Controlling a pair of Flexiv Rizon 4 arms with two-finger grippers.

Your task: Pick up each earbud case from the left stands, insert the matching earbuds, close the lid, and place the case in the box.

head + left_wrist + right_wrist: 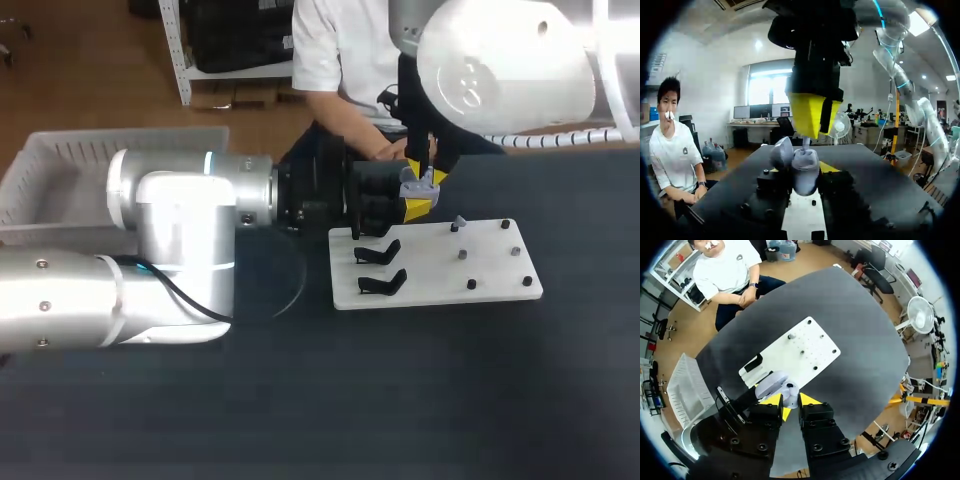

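Head view: my left gripper (416, 203) clenches the open earbud case (424, 181) over the white board (440, 262)'s far edge. My right gripper (427, 168), directly above, pinches an earbud (804, 142) at its mouth; I should hold the case level and lower straight into the matching well.

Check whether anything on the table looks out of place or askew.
Nothing stands out. The earbud case sits lid-open in the left gripper by the white board, the right gripper just above it, as the task expects.
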